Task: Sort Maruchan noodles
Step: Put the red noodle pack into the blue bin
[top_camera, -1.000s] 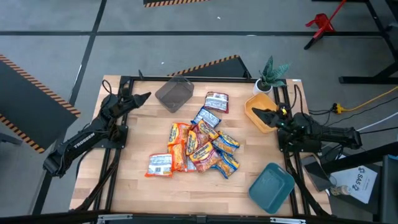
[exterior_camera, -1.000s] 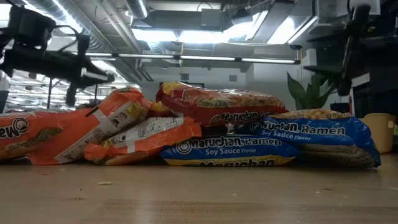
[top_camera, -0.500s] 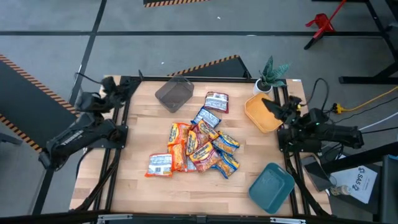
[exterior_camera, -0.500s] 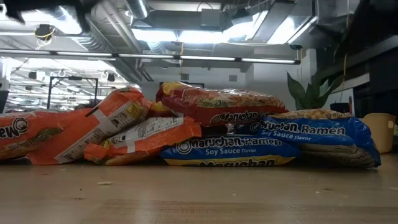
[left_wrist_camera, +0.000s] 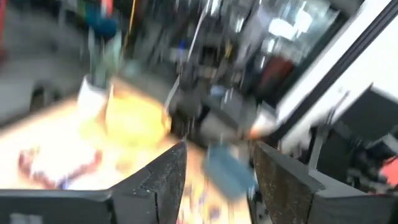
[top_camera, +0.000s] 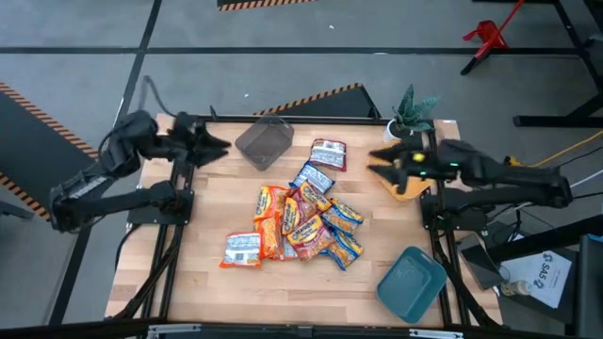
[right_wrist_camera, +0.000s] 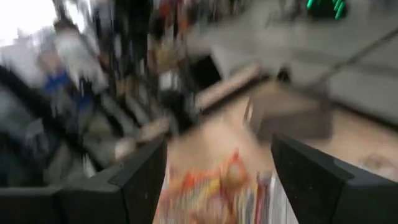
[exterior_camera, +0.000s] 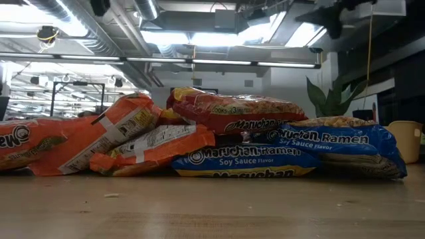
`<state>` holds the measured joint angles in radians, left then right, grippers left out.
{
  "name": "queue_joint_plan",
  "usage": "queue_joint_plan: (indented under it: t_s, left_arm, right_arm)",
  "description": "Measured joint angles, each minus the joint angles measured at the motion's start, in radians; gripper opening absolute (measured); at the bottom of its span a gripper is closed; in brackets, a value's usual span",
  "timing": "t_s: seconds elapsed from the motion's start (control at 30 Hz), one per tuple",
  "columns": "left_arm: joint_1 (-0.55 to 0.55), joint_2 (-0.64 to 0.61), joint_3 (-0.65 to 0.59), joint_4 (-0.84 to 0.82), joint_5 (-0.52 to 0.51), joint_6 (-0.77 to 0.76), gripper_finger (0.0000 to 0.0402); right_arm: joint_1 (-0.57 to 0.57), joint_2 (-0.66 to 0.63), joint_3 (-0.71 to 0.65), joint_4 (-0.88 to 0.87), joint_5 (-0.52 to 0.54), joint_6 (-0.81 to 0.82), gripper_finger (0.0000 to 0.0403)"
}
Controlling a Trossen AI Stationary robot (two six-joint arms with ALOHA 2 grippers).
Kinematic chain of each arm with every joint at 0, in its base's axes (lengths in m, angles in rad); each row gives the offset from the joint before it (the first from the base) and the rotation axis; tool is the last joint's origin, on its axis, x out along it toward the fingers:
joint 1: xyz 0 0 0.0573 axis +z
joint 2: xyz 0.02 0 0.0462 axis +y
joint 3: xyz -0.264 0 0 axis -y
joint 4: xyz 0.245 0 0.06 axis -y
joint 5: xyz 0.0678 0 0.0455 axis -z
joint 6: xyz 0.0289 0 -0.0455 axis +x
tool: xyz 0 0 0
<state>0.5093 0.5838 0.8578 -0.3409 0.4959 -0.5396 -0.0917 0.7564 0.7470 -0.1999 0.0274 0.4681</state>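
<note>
my left gripper (top_camera: 219,147) hangs over the tabletop's (top_camera: 207,217) far left corner, just beside the grey container (top_camera: 264,143), jaws spread with nothing between them. my right gripper (top_camera: 375,158) hovers at the yellow container's (top_camera: 400,184) left edge — jaws wide apart, holding nothing. the maruchan noodles (top_camera: 301,224) lie heaped mid-tabletop, orange and blue packets overlapping; one white-silver packet (top_camera: 329,153) sits apart towards the far edge, another pale one (top_camera: 242,249) at the heap's near-left side.
</note>
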Motion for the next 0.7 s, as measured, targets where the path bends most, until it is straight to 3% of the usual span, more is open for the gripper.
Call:
queue_joint_plan:
  t_s: [0.17,0.3,0.43,0.7]
  left_arm:
    - [-0.096,0.100,0.021,-0.209,0.017,0.014,0.0189]
    - [-0.198,0.164,0.021,-0.264,0.021,0.012,0.0189]
    - [-0.299,0.220,0.021,-0.254,-0.027,0.020,0.0189]
    - [-0.439,0.324,0.021,-0.242,-0.252,0.071,0.0189]
  right_arm:
    - [0.024,0.269,0.105,-0.190,-0.158,0.019,0.0276]
    - [0.100,0.455,0.126,-0.174,-0.234,0.033,0.0276]
    - [0.191,0.605,0.126,-0.132,-0.210,0.081,0.0276]
    - [0.286,0.767,0.126,0.063,-0.108,0.180,0.0276]
